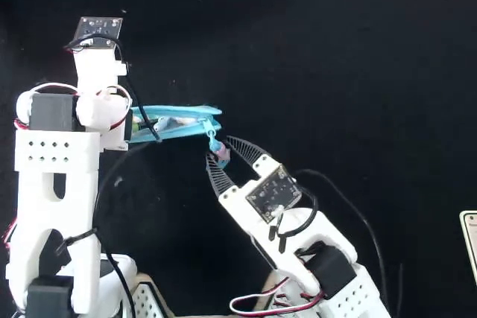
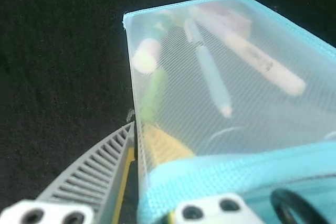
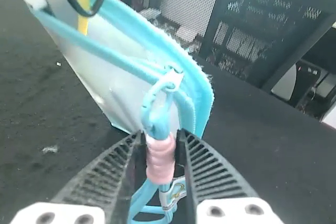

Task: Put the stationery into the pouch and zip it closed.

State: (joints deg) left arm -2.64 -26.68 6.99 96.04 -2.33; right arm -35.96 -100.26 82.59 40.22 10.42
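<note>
L gripper [image 1: 131,126] is clamped on one end of the blue see-thru pouch [image 1: 179,119], holding it upright on its edge above the black table [image 1: 358,72]; can't tell if it touches the table. Thru the pouch wall in L wrist view: a pen [image 2: 210,74], a marker [image 2: 260,64] & a green highlighter [image 2: 151,85], all inside. R gripper [image 1: 218,156] is just off the pouch's other end, fingers pinched shut on the pink bead [image 3: 159,158] of the zip pull, w/ the slider [image 3: 172,78] at that same end.
</note>
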